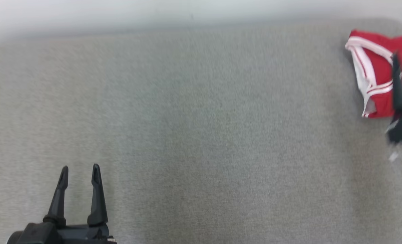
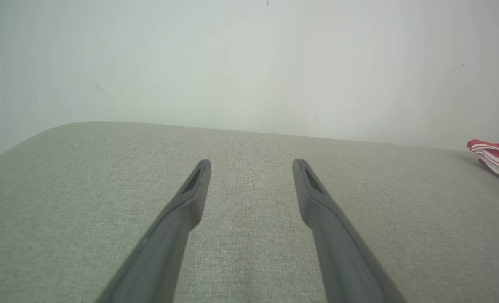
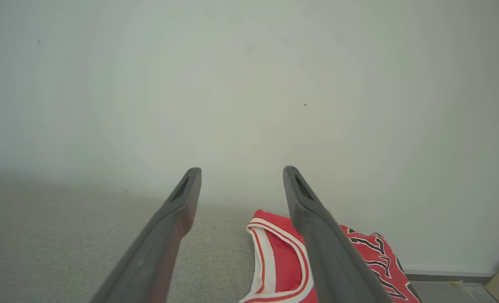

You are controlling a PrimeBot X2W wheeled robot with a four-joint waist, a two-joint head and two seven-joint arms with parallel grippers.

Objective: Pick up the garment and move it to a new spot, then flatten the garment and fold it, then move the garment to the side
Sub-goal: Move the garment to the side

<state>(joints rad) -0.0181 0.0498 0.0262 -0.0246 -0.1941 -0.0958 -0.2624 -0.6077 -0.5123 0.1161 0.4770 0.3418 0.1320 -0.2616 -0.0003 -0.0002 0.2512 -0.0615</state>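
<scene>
The red, white-trimmed garment (image 1: 374,67) lies bunched at the far right corner of the grey padded surface (image 1: 201,118). There the right wrist view adds black lettering on the fabric and the surface's right edge giving way to floor (image 3: 443,290) just past it. The right gripper (image 3: 241,172) hangs over that same corner, fingers spread and empty, a dark blur in the head view. The left gripper (image 1: 80,168), likewise parted and empty, sits over the surface's near left, leaving the broad middle of the surface open.
</scene>
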